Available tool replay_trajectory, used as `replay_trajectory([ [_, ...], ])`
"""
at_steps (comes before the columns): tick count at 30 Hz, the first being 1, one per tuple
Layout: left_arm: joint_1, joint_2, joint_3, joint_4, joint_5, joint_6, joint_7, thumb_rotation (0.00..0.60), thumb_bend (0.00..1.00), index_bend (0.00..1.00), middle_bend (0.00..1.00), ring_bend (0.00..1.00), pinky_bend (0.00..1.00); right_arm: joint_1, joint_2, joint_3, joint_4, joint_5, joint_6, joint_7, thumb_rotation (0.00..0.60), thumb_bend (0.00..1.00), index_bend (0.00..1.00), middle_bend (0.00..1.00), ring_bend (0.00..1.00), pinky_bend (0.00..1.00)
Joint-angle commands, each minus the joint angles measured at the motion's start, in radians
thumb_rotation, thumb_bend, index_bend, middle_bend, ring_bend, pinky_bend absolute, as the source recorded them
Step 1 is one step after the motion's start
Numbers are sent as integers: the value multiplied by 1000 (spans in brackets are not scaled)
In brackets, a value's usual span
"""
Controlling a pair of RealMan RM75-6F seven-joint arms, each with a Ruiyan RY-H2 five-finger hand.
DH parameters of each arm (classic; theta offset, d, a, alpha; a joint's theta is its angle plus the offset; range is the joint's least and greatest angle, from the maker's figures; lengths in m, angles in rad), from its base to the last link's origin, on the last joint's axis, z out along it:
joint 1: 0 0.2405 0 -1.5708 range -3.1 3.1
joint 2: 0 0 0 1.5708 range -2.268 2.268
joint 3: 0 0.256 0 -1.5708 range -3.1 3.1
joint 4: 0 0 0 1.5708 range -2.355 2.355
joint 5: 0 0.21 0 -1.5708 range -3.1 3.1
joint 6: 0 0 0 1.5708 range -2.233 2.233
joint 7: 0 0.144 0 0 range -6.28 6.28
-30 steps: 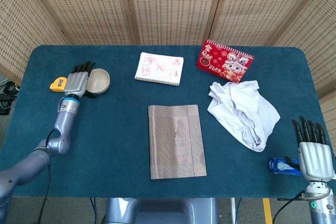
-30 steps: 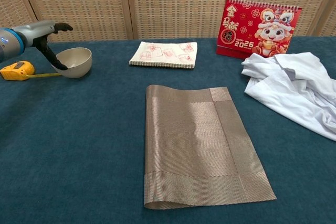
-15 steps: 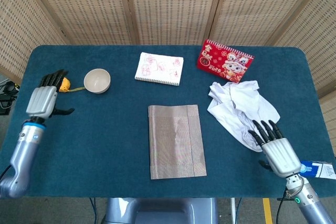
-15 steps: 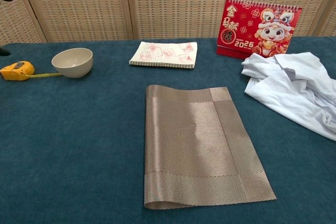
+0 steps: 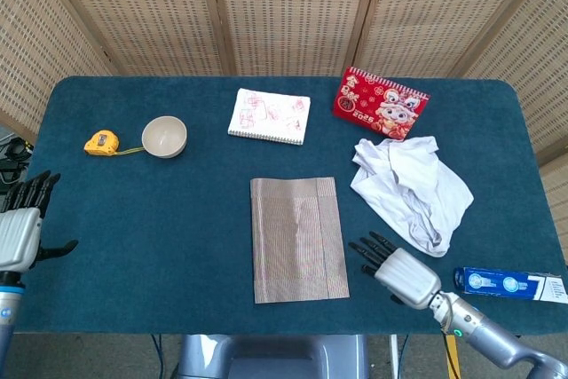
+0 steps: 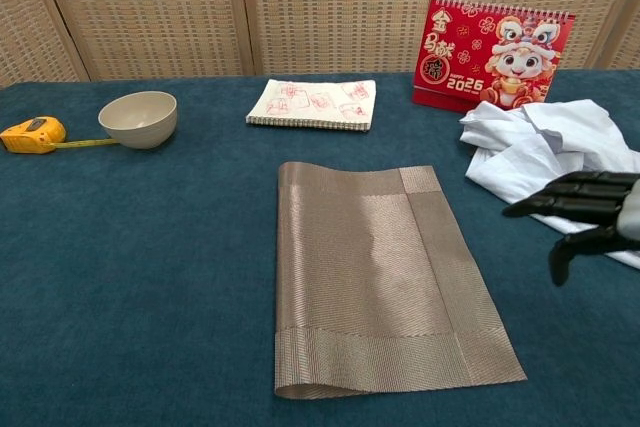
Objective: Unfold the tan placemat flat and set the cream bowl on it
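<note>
Near the front right of the table (image 5: 133, 219), the right hand (image 5: 398, 269) hovered low with its fingers (image 6: 560, 195) stretched apart and pointing left toward the tan placemat (image 5: 296, 238), holding nothing; in the chest view only its dark fingers and thumb entered from the right edge, the palm and arm cut off. At the left edge of the head view the left hand (image 5: 19, 230) stood off the table's near-left corner, fingers upright and spread, thumb out to the right, empty; its arm ran out of frame below, and the chest view did not show it at all. That placemat lay at the table's centre, folded double, its fold along the left side and its near edge slightly lifted. Well apart from it, at the far left, the cream bowl (image 6: 139, 118) stood upright beside a yellow tape measure (image 6: 33, 133). A notebook (image 5: 270, 115) and a red calendar (image 6: 499, 56) sat at the far side, a crumpled white cloth (image 5: 411, 188) lay on the right, partly behind the right hand's fingers in the chest view, and a blue packet (image 5: 503, 283) lay at the near right
</note>
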Motion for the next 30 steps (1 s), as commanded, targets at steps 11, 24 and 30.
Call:
replay_trajectory([
  [11,0,-3,9,13,22,-24,-7,600,0,0,0,0,0,73,-158,-4,8,24,-112,-114,600,213,432,0,0,0],
  [24,-1,-5,8,17,27,-33,-11,600,0,0,0,0,0,81,-228,-17,99,60,-92,-116,600,243,451,0,0,0],
  [30,-1,-5,7,20,25,-36,-11,600,0,0,0,0,0,90,-248,-14,106,73,-88,-121,600,247,452,0,0,0],
])
